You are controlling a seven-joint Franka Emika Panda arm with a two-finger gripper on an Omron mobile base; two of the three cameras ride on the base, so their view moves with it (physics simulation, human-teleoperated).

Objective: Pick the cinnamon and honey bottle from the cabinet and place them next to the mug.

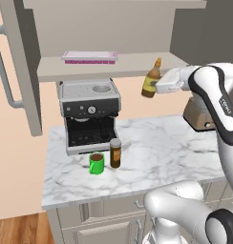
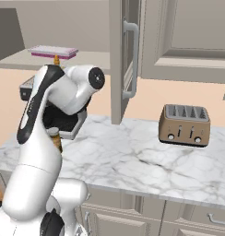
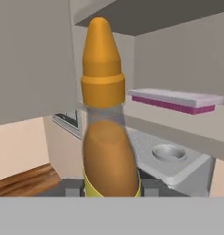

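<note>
Here, in the left base view, the claw (image 1: pixel 156 86) is closed on the honey bottle (image 1: pixel 151 80) and holds it up in the air, just in front of the cabinet (image 1: pixel 137 64) shelf and high above the surface (image 1: pixel 156 152). The bottle leans a little. On the shelf lies a flat pink and white box (image 1: pixel 89 57). Below it, a coffee machine (image 1: pixel 89 116) stands at the back of the marble surface. In front of the machine sits the green mug (image 1: pixel 96 163) with dark brown drink in it. The cinnamon (image 1: pixel 115 152) jar stands just beside the mug, upright, with its lid on. The cabinet door (image 1: pixel 18 76) hangs open at the left. A toaster (image 1: pixel 197 116) peeks out behind the arm.

In the right base view, the arm covers most of the coffee machine. The orange cap of the honey bottle (image 2: pixel 56 60) pokes up over the arm, near the pink box (image 2: pixel 53 51). The toaster (image 2: pixel 185 124) shows whole here, far off to the right on the surface (image 2: pixel 133 156), with four slots on top. The open door and its long handle (image 2: pixel 132 60) stand in the middle.

In the hand view, the honey bottle (image 3: pixel 108 137) is very close, between the two dark fingertips (image 3: pixel 73 187). It looks full of amber honey, with a pointed orange cap and a yellow label at the bottom. Behind it are the pink box (image 3: pixel 173 101) on the shelf and the top of the coffee machine (image 3: pixel 173 160).
</note>
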